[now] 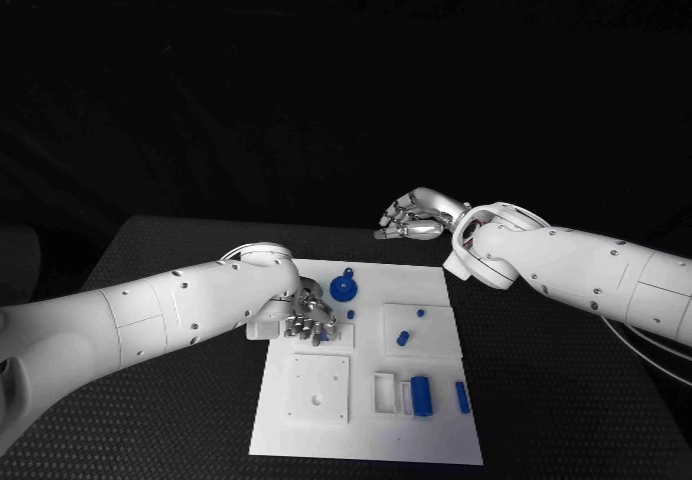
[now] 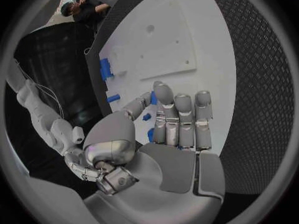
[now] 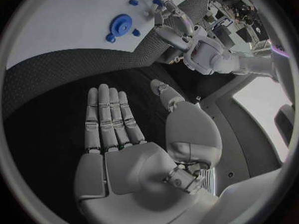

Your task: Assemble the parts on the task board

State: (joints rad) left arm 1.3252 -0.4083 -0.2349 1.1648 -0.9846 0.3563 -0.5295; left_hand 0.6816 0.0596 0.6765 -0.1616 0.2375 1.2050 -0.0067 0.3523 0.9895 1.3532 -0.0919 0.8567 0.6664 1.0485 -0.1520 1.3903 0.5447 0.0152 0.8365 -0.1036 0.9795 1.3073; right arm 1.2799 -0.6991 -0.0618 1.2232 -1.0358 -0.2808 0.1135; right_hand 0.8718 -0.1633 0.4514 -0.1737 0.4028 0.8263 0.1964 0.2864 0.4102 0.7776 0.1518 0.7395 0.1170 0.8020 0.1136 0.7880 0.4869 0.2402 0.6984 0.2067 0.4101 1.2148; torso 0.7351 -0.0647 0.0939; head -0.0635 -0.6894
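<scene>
The white task board (image 1: 433, 440) lies in the middle of the table. My left hand (image 1: 306, 318) hovers low over its far-left part, fingers straight and close together (image 2: 177, 124), with nothing clearly held. A round blue part (image 1: 345, 288) stands just beyond that hand, and a small blue peg (image 1: 351, 313) sits right beside its fingertips. More blue pegs (image 1: 404, 338) and two blue blocks (image 1: 420, 395) lie toward the right side. My right hand (image 1: 415, 217) hangs above the table's far edge, off the board, palm flat and empty (image 3: 115, 129). From there the round blue part (image 3: 120, 23) shows.
A raised white square plate (image 1: 319, 388) with holes occupies the board's near-left part, and a white frame (image 1: 385, 392) stands beside the blue blocks. Black textured table (image 1: 577, 400) surrounds the board on all sides.
</scene>
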